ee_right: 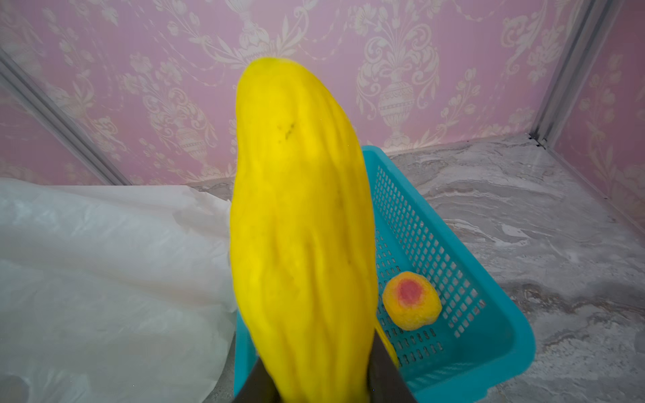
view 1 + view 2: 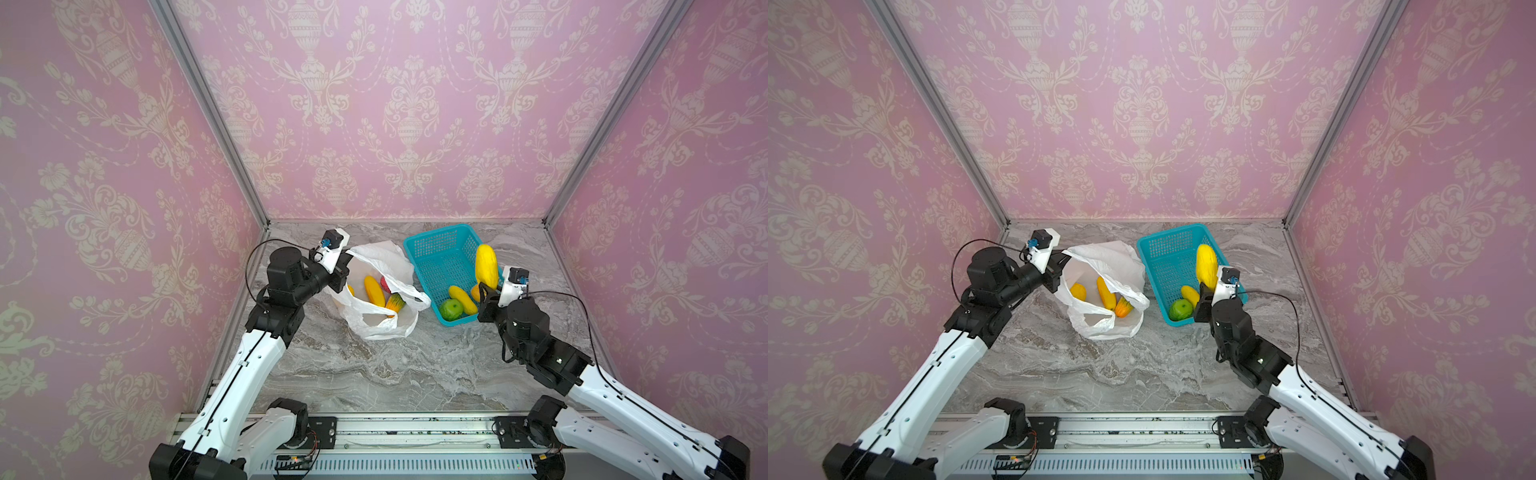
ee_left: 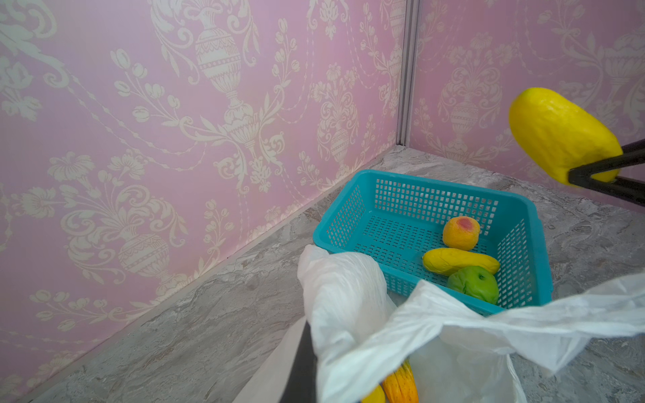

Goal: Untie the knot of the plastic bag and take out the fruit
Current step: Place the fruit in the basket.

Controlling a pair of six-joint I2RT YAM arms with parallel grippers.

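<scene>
The plastic bag (image 2: 380, 291) sits left of centre on the marble top, thin crinkly white, mouth wide open and handles loose, so no knot that I can make out. Inside it there's a long yellow-orange fruit (image 2: 374, 291), a ribbed orange one with green at its tip (image 2: 395, 303) and a bit of red one (image 2: 385, 284). Right of the bag, a green apple (image 2: 451, 309), a yellow fruit (image 2: 462, 299) and a peachy round one (image 3: 461, 232) lie together. One big ribbed yellow fruit (image 2: 486, 261) is up in the air, standing on end.
</scene>
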